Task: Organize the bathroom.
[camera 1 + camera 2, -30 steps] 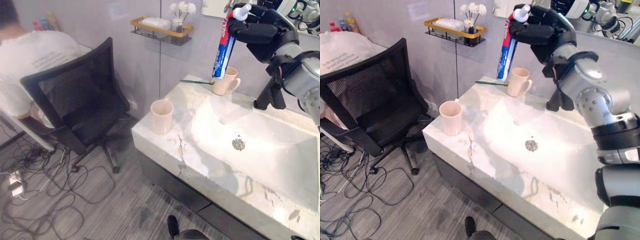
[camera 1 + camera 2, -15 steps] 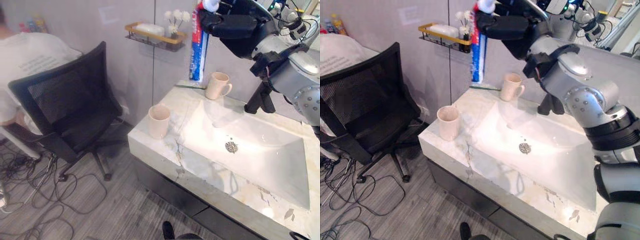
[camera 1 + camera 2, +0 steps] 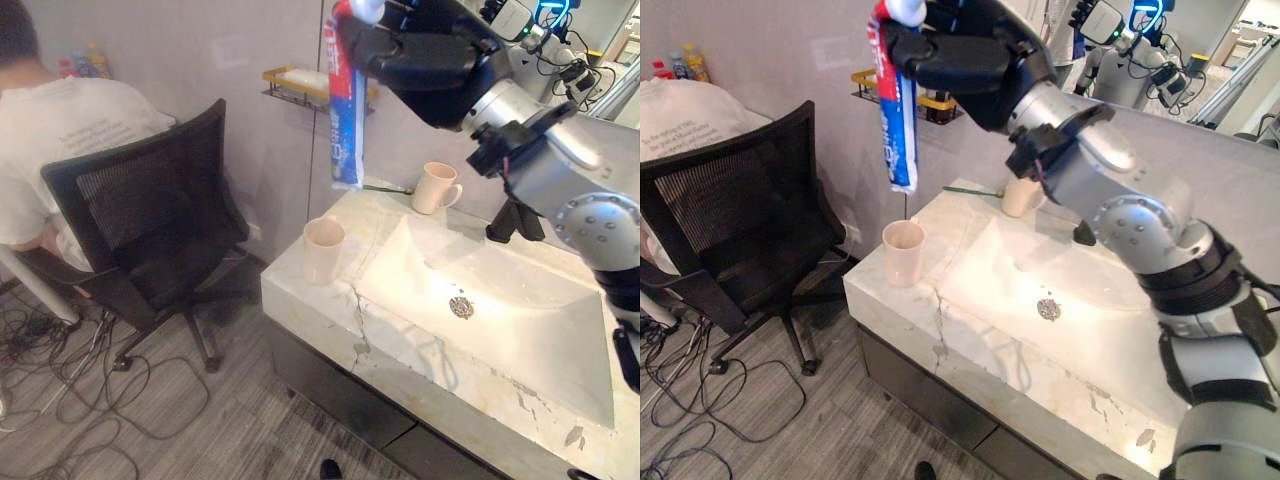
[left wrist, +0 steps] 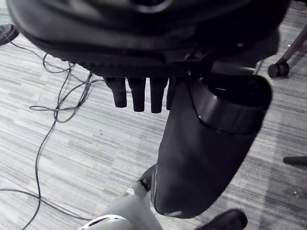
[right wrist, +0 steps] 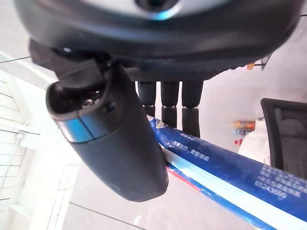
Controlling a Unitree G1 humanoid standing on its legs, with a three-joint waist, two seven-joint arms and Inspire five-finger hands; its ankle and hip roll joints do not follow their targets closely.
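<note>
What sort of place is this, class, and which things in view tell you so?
Probably a mock bathroom in a lab or office: a white marble washbasin counter, a gold wire wall shelf, and a black mesh office chair over loose floor cables.

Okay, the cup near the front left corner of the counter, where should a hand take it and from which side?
Grip the cup around its mid-wall, coming from the side facing the sink basin. It stands upright, open mouth up, with its handle on the far side, so fingers can wrap its round wall. The right hand is busy, shut on the toothpaste tube.
</note>
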